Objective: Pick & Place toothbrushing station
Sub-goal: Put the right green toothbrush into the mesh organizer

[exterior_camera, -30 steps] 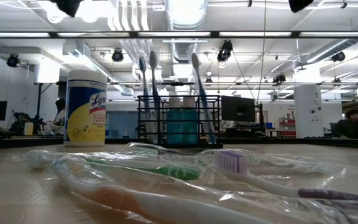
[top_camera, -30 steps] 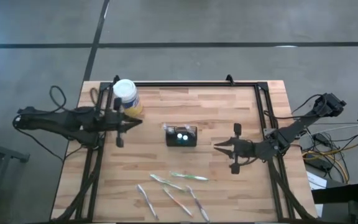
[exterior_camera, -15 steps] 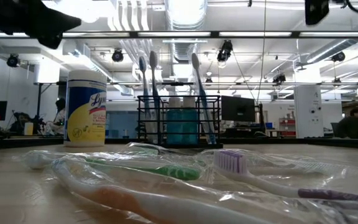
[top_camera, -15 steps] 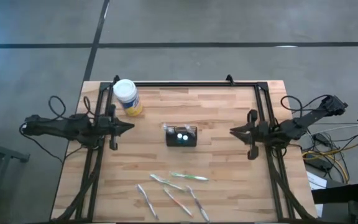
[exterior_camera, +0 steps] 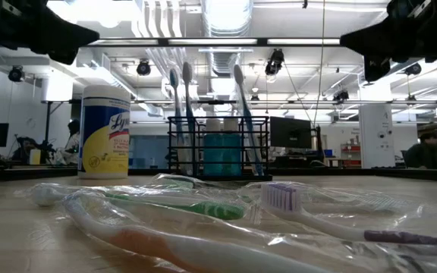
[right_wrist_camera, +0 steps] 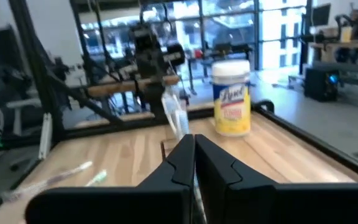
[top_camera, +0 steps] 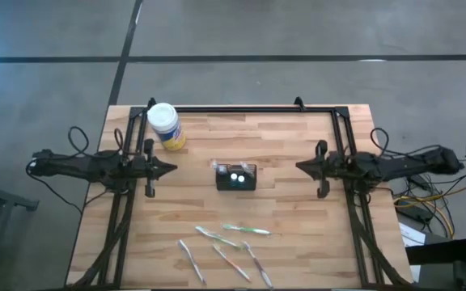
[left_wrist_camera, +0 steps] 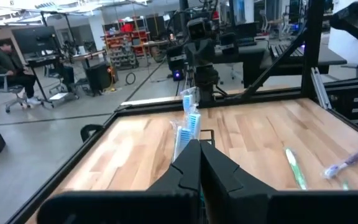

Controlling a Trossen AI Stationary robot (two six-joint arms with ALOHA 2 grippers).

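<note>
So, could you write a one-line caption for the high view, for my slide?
Both grippers, left and right, shut and empty beside the caddy; wrapped toothbrushes lie on the table.

A black wire-mesh caddy (exterior_camera: 220, 146) stood at the centre of the surface (exterior_camera: 21, 243), holding upright toothbrushes (exterior_camera: 240, 114) and two teal bottles (exterior_camera: 222, 153). At its nine o'clock stood a white-lidded yellow jar (exterior_camera: 104, 132). Toward six o'clock, wrapped toothbrushes (exterior_camera: 203, 216) lay flat close to the camera, one with purple bristles (exterior_camera: 283, 197). Dark arm parts hung at ten o'clock (exterior_camera: 33, 30) and two o'clock (exterior_camera: 404, 34).
</note>
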